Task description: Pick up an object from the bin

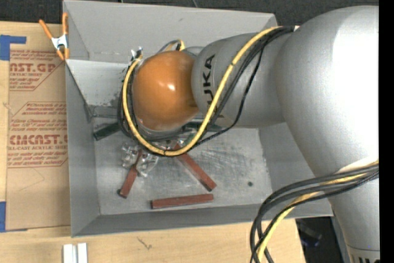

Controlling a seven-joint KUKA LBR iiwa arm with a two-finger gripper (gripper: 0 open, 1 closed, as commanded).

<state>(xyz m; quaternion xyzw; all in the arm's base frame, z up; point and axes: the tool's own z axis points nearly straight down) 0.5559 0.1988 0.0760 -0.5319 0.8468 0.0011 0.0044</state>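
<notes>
My gripper (139,160) pokes out as a bit of shiny metal under the wrist, low over the bin's floor left of the middle. A short reddish-brown stick (128,183) lies slanted just below it, its upper end touching or right beside the metal. A second brown stick (198,172) runs diagonally to the right of the gripper. A third, longer one (182,201) lies flat near the bin's front wall. Whether the short stick is gripped is hidden.
A dark green thing (104,130) lies by the bin's left sloped wall, partly under the wrist. The arm, with its orange dome and yellow-black cables, covers the bin's back and right side. Bare floor shows at the right front.
</notes>
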